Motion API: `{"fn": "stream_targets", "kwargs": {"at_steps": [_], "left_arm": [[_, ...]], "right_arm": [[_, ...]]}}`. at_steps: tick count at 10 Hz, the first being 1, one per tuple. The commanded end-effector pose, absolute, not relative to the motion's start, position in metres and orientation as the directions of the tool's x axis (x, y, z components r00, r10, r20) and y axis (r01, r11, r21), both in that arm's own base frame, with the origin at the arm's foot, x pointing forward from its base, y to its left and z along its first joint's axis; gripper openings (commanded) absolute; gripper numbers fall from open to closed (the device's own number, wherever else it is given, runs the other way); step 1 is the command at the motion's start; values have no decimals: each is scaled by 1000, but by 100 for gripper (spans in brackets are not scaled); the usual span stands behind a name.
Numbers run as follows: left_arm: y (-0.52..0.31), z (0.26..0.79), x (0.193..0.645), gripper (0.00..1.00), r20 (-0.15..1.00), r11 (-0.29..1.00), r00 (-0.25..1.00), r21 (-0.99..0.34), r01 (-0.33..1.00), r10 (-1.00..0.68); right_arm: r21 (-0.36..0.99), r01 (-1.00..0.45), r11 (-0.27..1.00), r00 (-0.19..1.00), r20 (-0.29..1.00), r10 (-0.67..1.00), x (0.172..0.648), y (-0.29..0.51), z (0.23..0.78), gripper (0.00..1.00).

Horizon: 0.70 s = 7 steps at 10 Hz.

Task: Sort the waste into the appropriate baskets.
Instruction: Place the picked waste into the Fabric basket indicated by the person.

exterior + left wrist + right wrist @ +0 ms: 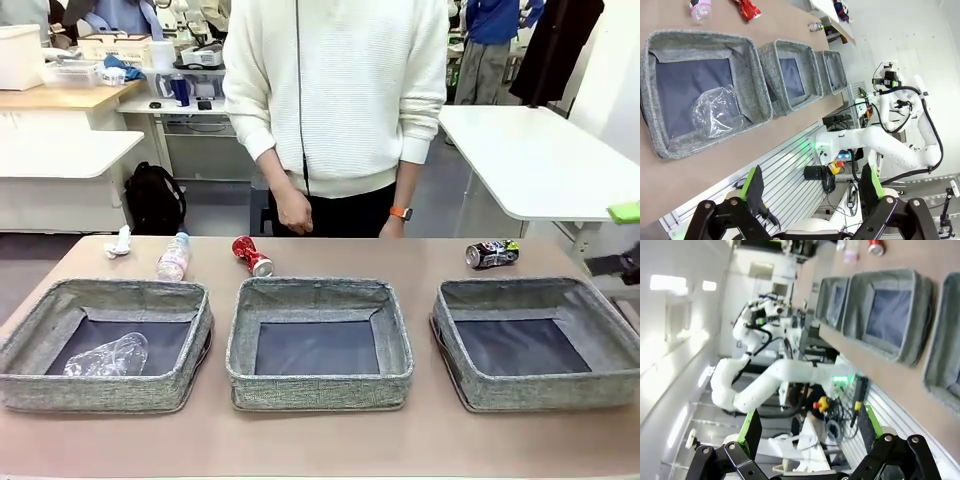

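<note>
On the tan table, only the crushed clear bottle is sorted, lying in the left basket beside the middle basket. Behind the middle basket waits the red can, leftward the pink-label bottle and paper, rightward the black can. The left hand and right hand gape wide, empty.

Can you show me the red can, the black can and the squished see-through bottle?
crushed red can [248, 251]: front view, on its red body.
crushed black can [492, 254]: front view, on its middle.
crushed clear plastic bottle [108, 356]: front view, on its flattened middle.
</note>
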State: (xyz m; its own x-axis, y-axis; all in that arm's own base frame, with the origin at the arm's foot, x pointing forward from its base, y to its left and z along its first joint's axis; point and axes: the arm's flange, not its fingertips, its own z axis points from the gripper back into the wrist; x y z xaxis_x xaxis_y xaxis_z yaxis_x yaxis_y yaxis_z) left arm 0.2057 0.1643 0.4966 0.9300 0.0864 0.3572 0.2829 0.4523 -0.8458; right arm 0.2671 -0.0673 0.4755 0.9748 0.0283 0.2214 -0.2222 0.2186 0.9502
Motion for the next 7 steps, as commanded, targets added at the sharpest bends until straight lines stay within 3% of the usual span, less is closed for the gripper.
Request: {"fn": "stream_targets", "kwargs": {"at_steps": [1, 7], "left_arm": [[163, 498, 206, 100, 375, 442, 923, -844, 303, 84], [163, 498, 206, 100, 375, 442, 923, -844, 303, 84]], "right_arm": [[948, -231, 221, 972, 236, 1, 277, -62, 476, 100], [948, -231, 221, 972, 236, 1, 277, -62, 476, 100]]}}
